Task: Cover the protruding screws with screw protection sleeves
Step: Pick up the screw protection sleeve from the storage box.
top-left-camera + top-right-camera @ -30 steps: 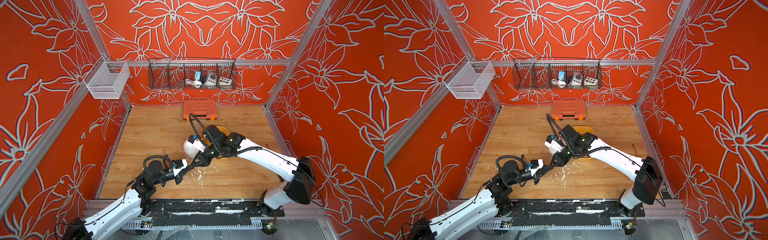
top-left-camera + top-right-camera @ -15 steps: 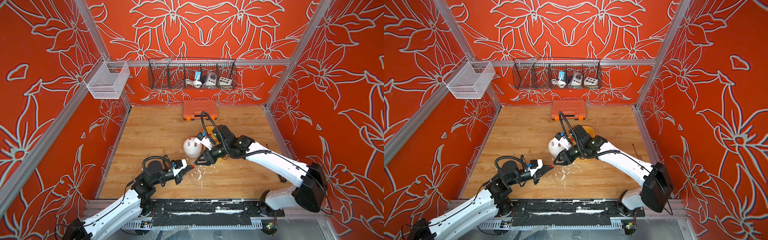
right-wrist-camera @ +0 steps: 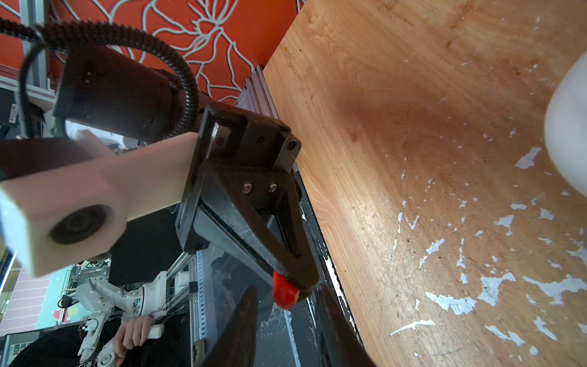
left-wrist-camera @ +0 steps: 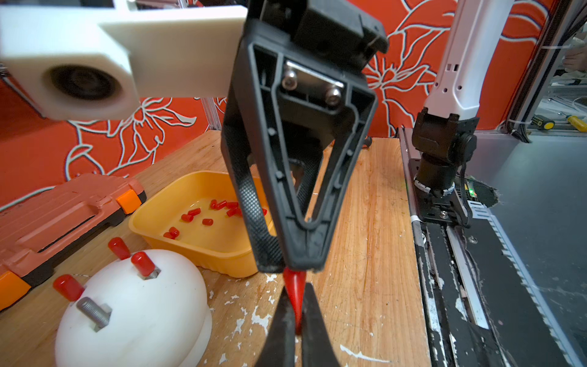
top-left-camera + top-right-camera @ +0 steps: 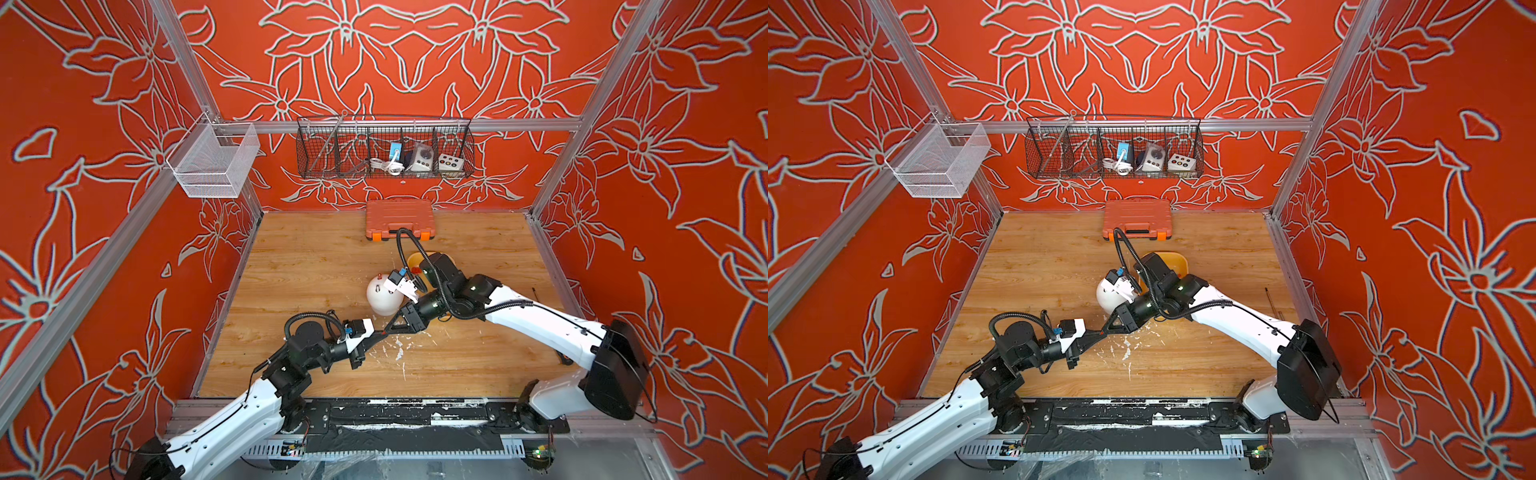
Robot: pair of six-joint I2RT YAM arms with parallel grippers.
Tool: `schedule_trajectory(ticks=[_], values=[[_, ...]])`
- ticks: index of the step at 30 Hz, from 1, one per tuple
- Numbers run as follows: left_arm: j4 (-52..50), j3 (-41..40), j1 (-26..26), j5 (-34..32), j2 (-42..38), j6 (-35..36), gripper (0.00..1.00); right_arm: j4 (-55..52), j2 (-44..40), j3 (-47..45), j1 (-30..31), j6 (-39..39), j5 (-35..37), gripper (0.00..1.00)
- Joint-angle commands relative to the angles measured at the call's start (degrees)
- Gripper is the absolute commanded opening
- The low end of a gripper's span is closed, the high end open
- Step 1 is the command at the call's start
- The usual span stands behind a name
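Orange walls with pale flower outlines box in a wooden tabletop flecked with white chips. From the left, the left gripper reaches toward the middle, jaws pressed together on one red screw protection sleeve, which tapers to a point where it is pinched while its other end sticks out past the tips. Nose to nose with it is the right gripper. The right wrist view shows its fingers spread either side of that free end with a gap on both sides, so it has no hold on the sleeve. Just beyond the meeting point sits the white dome. Three of the protruding screws wear red caps, and one bare screw stands uncovered. A little further right the yellow tray holds the loose sleeves, and the orange tool case lies by the back wall. The sleeve looks feather-light, soft and squashy. A hard squeeze near its mouth would likely close the bore, so it probably wants a gentle hold at the closed end. Which end that is I cannot tell.
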Motion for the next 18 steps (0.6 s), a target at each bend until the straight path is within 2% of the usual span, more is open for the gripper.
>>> schedule_trajectory(ticks=[1, 3, 10, 14, 17, 18], values=[[0.3, 1.3, -0.4, 0.7, -0.8, 0.2, 0.06, 0.7, 0.9, 0.6, 0.5, -0.4, -1.1, 0.32], [0.3, 1.2, -0.4, 0.7, -0.8, 0.2, 0.06, 0.1, 1.0, 0.9, 0.5, -0.7, -1.1, 0.31], [0.3, 1.2, -0.4, 0.6, -0.9, 0.2, 0.06, -0.4, 1.1, 1.1, 0.9, -0.9, -0.9, 0.19], [0.3, 1.1, -0.4, 0.3, -1.0, 0.3, 0.06, -0.5, 1.1, 1.2, 0.9, -1.0, -0.9, 0.11], [0.3, 1.1, -0.4, 0.4, -1.0, 0.3, 0.06, -0.7, 1.0, 1.4, 0.9, -1.1, -0.4, 0.00], [0.3, 1.1, -0.4, 0.3, -1.0, 0.3, 0.07, -0.7, 1.0, 1.6, 1.0, -1.1, -0.2, 0.00]])
